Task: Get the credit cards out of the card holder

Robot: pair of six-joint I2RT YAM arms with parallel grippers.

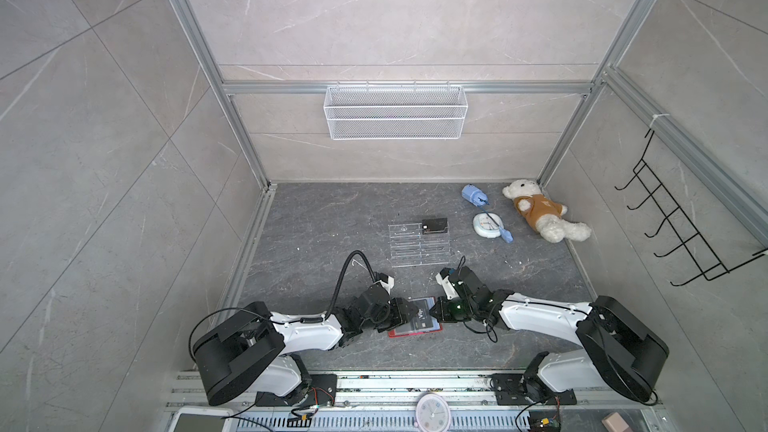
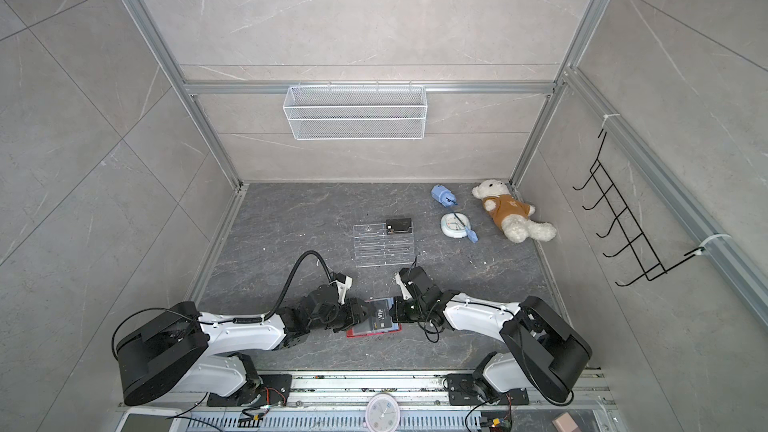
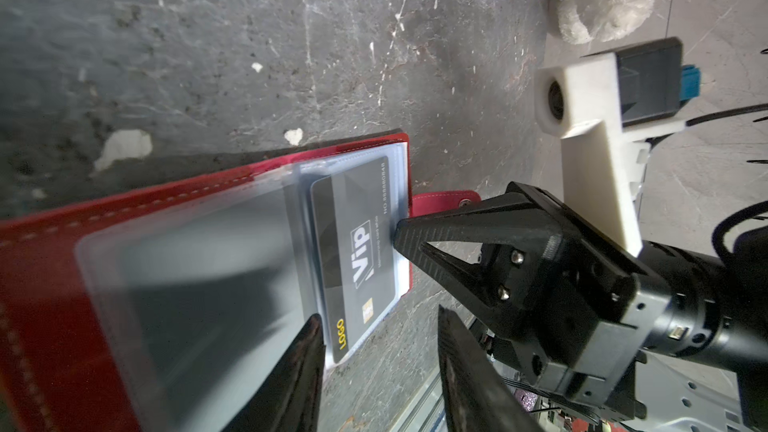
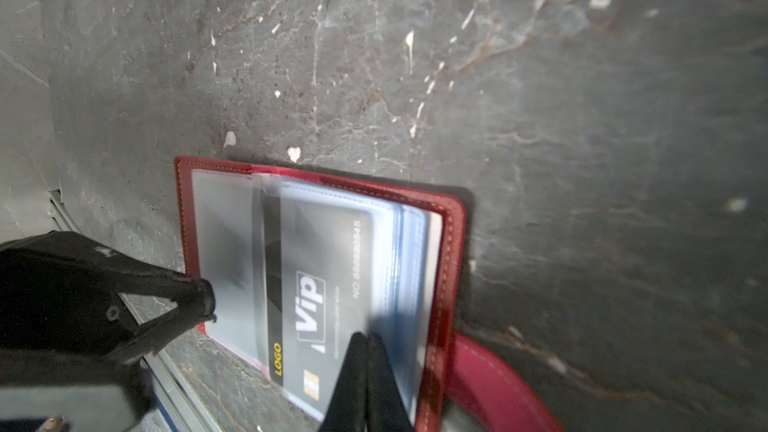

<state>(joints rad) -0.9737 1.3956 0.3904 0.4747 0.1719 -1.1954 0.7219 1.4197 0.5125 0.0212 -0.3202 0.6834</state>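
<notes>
A robot-testing lab cell is showing here: an aluminium frame [image 1: 270,88] is holding stone-look panels [image 1: 395,14], two robot arms [image 1: 303,328] are sitting bolted to a metal rail [image 1: 415,384] in front of the left pincer [image 1: 413,311], bare wiring [image 1: 307,409] is trailing there, a wire basket [image 1: 395,118] is hanging well beyond

A: Top views are bright and even, with soft shadows under the white-and-black robot arms [image 1: 303,328]. The wide lens splays the aluminium frame rails [image 1: 270,88] outward.
B: Wrist views are dimmer. The red leather-look card holder [image 4: 451,243] is motion-blurred, its clear plastic sleeves [image 3: 187,276] glaring milky.
</notes>
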